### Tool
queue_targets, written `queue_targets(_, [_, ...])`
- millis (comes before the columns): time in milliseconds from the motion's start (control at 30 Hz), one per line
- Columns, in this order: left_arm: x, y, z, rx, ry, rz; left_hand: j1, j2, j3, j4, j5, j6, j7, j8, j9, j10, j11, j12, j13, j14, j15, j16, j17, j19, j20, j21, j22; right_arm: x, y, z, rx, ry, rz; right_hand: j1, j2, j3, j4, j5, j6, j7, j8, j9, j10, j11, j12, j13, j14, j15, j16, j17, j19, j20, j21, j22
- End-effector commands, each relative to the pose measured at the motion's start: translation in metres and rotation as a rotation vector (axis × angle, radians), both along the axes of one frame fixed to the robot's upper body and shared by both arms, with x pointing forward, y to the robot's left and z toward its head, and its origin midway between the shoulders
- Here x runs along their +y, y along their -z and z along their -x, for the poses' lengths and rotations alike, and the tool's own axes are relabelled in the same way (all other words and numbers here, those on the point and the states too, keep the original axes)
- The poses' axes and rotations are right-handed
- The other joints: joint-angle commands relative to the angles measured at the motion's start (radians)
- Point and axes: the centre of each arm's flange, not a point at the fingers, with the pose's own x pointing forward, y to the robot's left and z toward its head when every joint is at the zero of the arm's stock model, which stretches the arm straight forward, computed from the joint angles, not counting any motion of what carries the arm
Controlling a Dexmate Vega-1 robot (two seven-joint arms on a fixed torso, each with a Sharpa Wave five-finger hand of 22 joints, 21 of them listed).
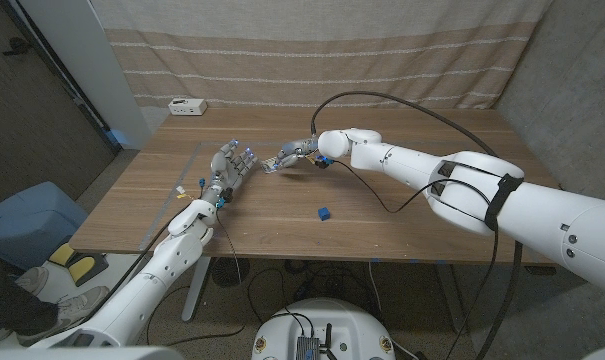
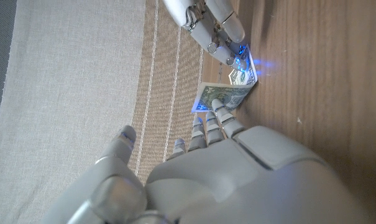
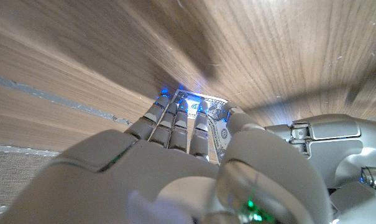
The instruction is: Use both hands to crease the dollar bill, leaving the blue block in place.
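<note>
Part of the dollar bill (image 3: pixel 217 127) is hidden behind the right hand (image 3: pixel 175 162) and its fingers (image 3: pixel 175 124), its print too small to read, and the left hand (image 2: pixel 237 168) is cut off by the picture's edge.

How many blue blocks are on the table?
1: the blue block lies on the wooden table, near its front edge, apart from both hands. None other shows.

Dim room, soft overhead light; wrist views blurry w/ blue LED glare, edges warped.
</note>
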Motion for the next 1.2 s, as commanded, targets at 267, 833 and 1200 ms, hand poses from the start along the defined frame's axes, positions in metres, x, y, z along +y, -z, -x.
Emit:
queue_targets(267, [0.001,-0.015,-0.001,0.006,-0.049,-0.151,-0.030,-0.003,-0.018,0.014,0.008,0.090,0.021,0.028,0.010,0.028,0.000,0.007,0.003,0.017,0.000,-0.001,0.005,0.015,-0.001,0.003,0.001,-0.002,0.000,0.001,-0.002,-0.001,-0.005,0.011,0.001,0.005,0.006,0.001,0.010,-0.004,0.003,0.002,0.012,0.009,0.001,0.002,0.009,0.000,0.001,0.001,0.014,0.003,0.002,0.004])
queue_targets(833, [-0.010,-0.021,-0.008,0.003,-0.031,-0.213,-0.046,-0.010,-0.028,0.025,0.011,0.084,0.012,0.018,0.012,0.030,-0.002,0.005,0.003,0.019,-0.003,-0.002,0.005,0.017,-0.002,0.001,0.001,-0.003,0.003,0.002,0.003,-0.003,-0.001,0.012,0.001,0.006,0.007,0.001,0.012,-0.001,0.002,0.002,0.014,0.009,0.001,0.002,0.010,0.002,0.002,0.001,0.020,-0.003,-0.001,0.005])
queue_targets(1200, [-0.018,-0.026,-0.013,0.027,-0.022,-0.299,-0.057,-0.017,-0.038,0.034,0.014,0.042,-0.019,-0.007,0.011,0.020,0.003,-0.001,0.003,0.011,0.001,-0.006,0.005,0.009,0.000,-0.005,0.001,-0.005,0.001,0.002,0.000,-0.002,-0.002,0.012,0.001,0.006,0.009,0.001,0.015,-0.001,0.002,0.002,0.018,0.009,0.002,0.002,0.010,0.004,0.002,0.001,0.022,-0.004,-0.005,0.005])
